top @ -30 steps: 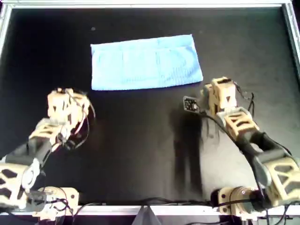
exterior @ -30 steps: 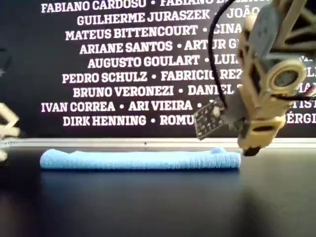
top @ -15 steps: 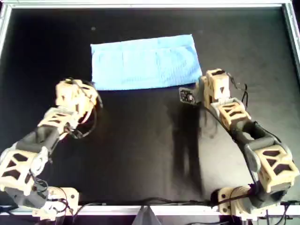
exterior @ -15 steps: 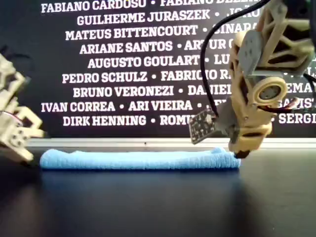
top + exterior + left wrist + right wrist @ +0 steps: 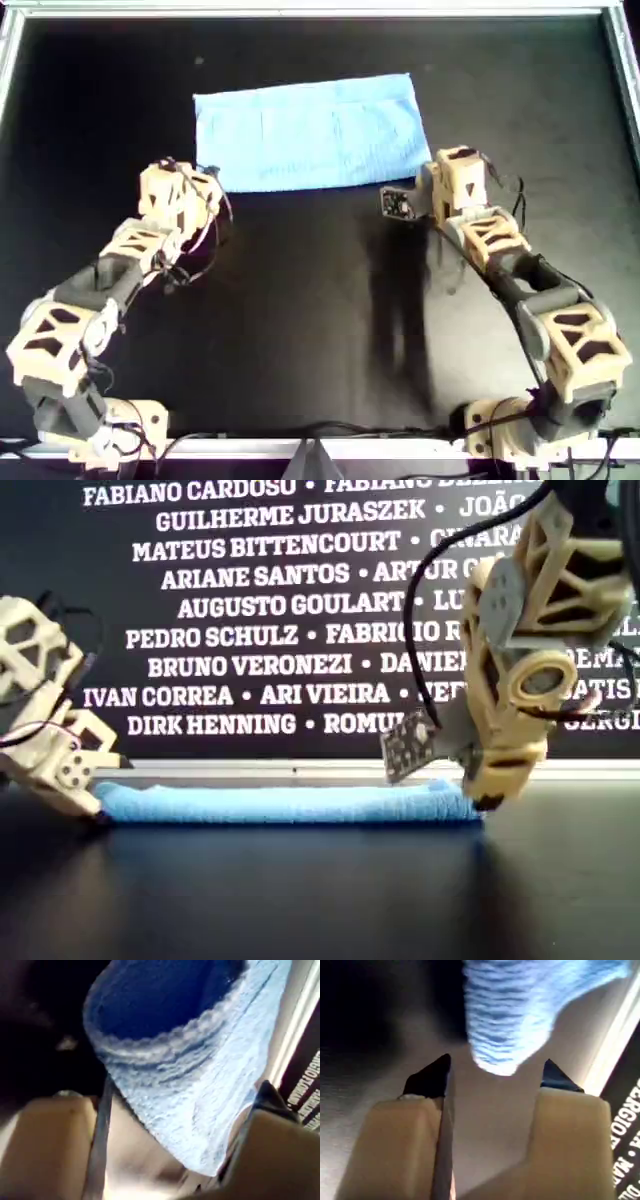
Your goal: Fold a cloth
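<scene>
Bare black tabletop (image 5: 300, 320) between the arms (cloth (image 5: 312, 132) and metal frame (image 5: 300, 11) only beyond).

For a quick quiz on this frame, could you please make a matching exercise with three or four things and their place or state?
Things:
1. cloth
2. left gripper
3. right gripper
4. table

Places or states:
A. open, at the cloth's near corner on the overhead view's right
B. black and bare under the arms
C. folded into a flat blue rectangle
D. open, cloth corner between its jaws, on the overhead view's left

Pairs: 1-C, 2-D, 3-A, 4-B
</scene>
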